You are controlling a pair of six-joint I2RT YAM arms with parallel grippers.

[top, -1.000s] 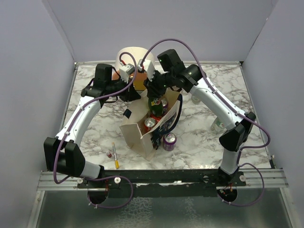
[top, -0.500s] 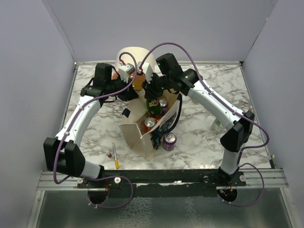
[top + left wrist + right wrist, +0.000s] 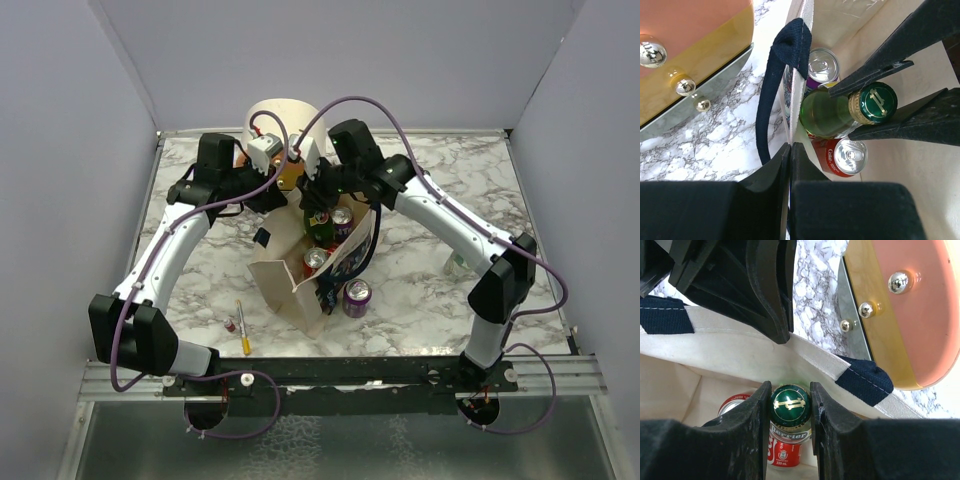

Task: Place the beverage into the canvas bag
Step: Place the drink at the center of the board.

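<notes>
The beverage, a green glass bottle (image 3: 790,404) with a green and gold cap, hangs upright in the open mouth of the canvas bag (image 3: 296,288). My right gripper (image 3: 790,390) is shut on the bottle's neck. The bottle (image 3: 827,112) sits above a red cola can (image 3: 847,157) and a purple can (image 3: 822,65) inside the bag. My left gripper (image 3: 790,146) is shut on the bag's beige rim (image 3: 740,335), beside a navy handle (image 3: 772,95). From above, both grippers meet over the bag's far edge, around the bottle (image 3: 321,222).
The cream-and-orange drawer box (image 3: 280,115) with metal knobs stands just behind the bag. A purple can (image 3: 357,296) stands on the marble by the bag's right side. A yellow pen (image 3: 243,327) and a small red item (image 3: 231,325) lie front left.
My right arm has shifted a little to the left with the bottle, lowering it further into the bag. The left arm has moved and turned slightly.
</notes>
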